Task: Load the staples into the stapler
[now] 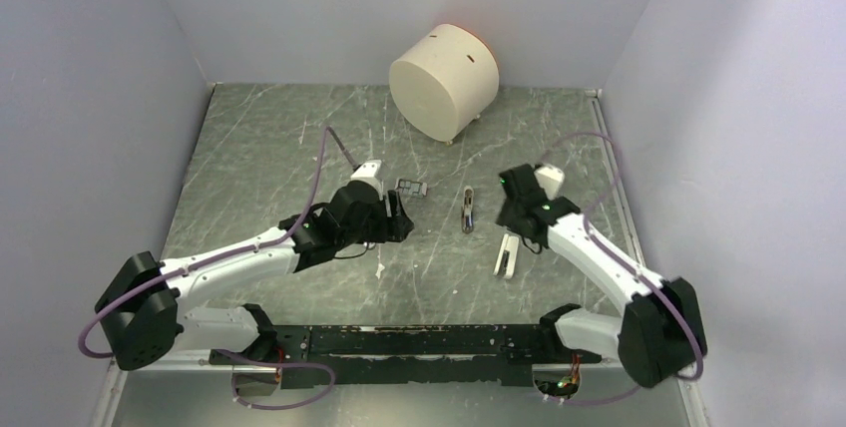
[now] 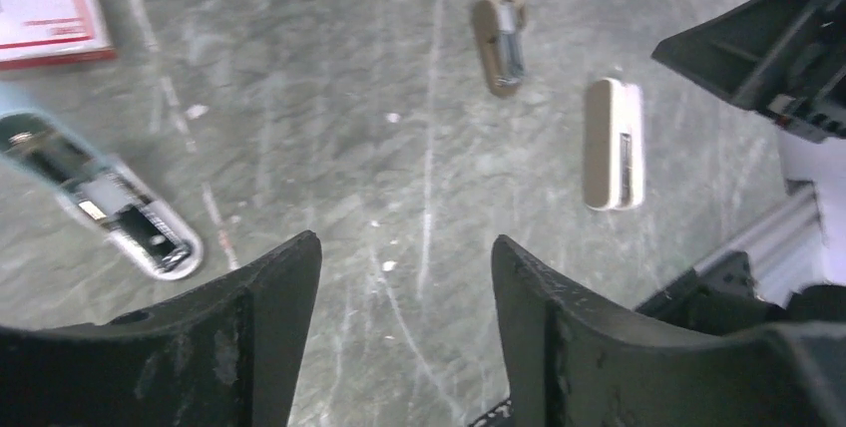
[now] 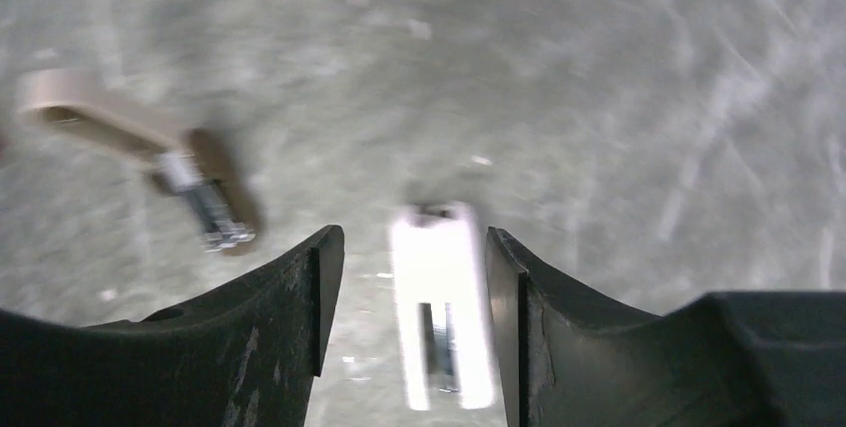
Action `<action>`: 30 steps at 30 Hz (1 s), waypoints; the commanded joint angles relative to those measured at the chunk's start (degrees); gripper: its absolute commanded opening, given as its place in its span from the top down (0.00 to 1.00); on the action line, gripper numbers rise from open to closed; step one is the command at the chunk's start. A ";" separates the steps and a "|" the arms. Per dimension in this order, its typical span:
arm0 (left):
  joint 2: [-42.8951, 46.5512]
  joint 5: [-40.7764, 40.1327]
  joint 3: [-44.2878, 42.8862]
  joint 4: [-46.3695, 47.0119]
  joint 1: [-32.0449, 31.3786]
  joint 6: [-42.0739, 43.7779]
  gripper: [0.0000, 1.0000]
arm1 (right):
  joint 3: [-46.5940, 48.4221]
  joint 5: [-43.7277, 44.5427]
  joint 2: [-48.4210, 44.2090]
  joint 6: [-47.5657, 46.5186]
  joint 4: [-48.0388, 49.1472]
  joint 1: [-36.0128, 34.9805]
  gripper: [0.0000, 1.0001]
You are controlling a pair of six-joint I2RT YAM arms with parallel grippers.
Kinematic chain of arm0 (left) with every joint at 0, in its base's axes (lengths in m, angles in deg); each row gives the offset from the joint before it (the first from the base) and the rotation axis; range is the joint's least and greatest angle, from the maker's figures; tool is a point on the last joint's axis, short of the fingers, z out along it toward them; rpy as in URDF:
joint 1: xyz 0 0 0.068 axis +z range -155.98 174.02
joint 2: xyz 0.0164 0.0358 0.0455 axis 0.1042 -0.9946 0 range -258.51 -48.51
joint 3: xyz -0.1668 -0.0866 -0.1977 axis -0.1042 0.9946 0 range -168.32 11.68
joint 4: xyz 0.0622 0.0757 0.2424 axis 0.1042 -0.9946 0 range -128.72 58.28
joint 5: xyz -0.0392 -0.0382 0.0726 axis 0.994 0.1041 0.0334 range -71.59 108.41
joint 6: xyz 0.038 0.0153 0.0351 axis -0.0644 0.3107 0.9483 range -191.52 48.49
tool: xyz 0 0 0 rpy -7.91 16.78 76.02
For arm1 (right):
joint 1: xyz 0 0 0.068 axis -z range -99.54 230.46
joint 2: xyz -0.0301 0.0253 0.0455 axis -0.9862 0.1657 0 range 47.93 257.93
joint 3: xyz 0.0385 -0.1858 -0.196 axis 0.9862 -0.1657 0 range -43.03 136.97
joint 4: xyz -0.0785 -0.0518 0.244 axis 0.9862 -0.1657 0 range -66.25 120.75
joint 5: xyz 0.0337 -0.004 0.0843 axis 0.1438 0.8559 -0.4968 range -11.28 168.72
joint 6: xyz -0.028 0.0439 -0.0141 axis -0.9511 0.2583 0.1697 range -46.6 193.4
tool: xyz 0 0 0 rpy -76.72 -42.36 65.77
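1. The right tool [image 3: 414, 237] is apart, its fingers [image 3: 289, 327] astride the white stapler [image 3: 439, 297], which lies flat on the worktop [image 1: 259, 148]. A gap shows beside the stapler, so it is not clamped.
2. The left tool [image 2: 404, 247] is apart too, with only bare worktop between its tips.
3. Between the two tools lies the beige stapler [image 1: 468, 210], hinged open with its metal channel showing.
4. The staples [image 1: 411, 188] seem to be the small dark-grey cluster just beyond the left tool, too small to be sure.
5. The left wrist view shows a pale-blue stapler [image 2: 120, 213] lying open near that tool, and a red-and-white box [image 2: 45, 13] farther off.
6. A cream cylinder [image 1: 444, 83] stands by the back wall, well apart.
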 commanded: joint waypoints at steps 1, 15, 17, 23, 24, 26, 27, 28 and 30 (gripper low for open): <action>-2.39 11.00 -1.72 6.98 0.02 4.69 0.27 | -7.33 -1.15 -8.46 5.54 -3.62 6.06 0.42; -32.66 20.18 -22.23 14.98 -11.44 6.54 0.19 | -14.26 -10.32 -11.17 7.16 5.85 18.88 0.48; -36.83 21.17 -25.02 15.10 -12.14 6.08 0.19 | -15.74 -13.62 -11.76 6.98 8.12 21.35 0.48; -43.80 21.70 -31.38 13.51 -13.66 7.23 0.29 | -18.23 -17.41 -13.10 6.31 9.86 24.10 0.48; -44.64 21.68 -32.56 12.94 -13.96 7.71 0.34 | -18.46 -17.58 -13.21 6.19 9.84 24.17 0.48; -46.30 20.86 -34.03 11.51 -14.37 8.30 0.41 | -19.04 -17.95 -13.49 5.95 10.16 24.26 0.48; -46.91 20.37 -34.55 11.03 -14.60 8.76 0.44 | -19.31 -18.19 -13.66 5.88 10.36 24.28 0.48; -47.36 19.67 -34.75 10.58 -14.73 9.05 0.47 | -19.49 -18.32 -13.84 5.94 10.48 24.30 0.48; -48.24 18.12 -35.24 9.97 -14.98 9.40 0.49 | -19.81 -18.47 -14.03 5.88 10.66 24.25 0.48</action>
